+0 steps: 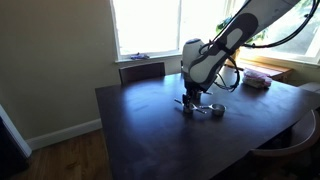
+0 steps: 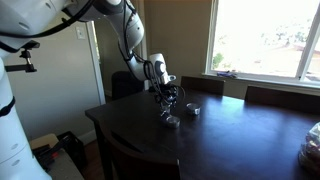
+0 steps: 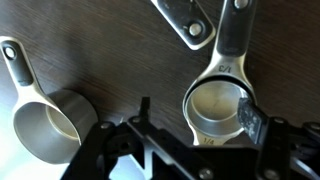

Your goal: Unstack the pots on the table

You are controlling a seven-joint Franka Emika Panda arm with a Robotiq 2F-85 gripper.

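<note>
Wrist view cuts a lot off. My gripper (image 3: pixel 197 114) shows as two dark fingers w/ links and screws along the bottom edge. The third handle (image 3: pixel 186 22) at the top is just a flat strip w/ a slot, its bowl out of frame. The second pot (image 3: pixel 45 128) loses its lower rim behind my knuckle. In both exterior views the pots (image 1: pixel 216 110) (image 2: pixel 172 121) are tiny grey specks under my wrist, and I can't tell there which is which.

My fingers look spread. One tip stands clear of the round pot (image 3: pixel 218 106) w/ bare wood between; the other pad overlaps its rim edge — touching or not, can't tell. I'm pinching nothing. That pot sits upright between my fingers on the table (image 3: pixel 110 50), handle running toward the top of frame, its end cut off.

Materials: the pots are brushed grey metal, round and shallow, pale matte inside, w/ thin straight flat handles. Of the three bowls I can see, two are nested and one lies well apart. The tabletop is dark brown wood w/ fine grain — glossy in the exterior views.
</note>
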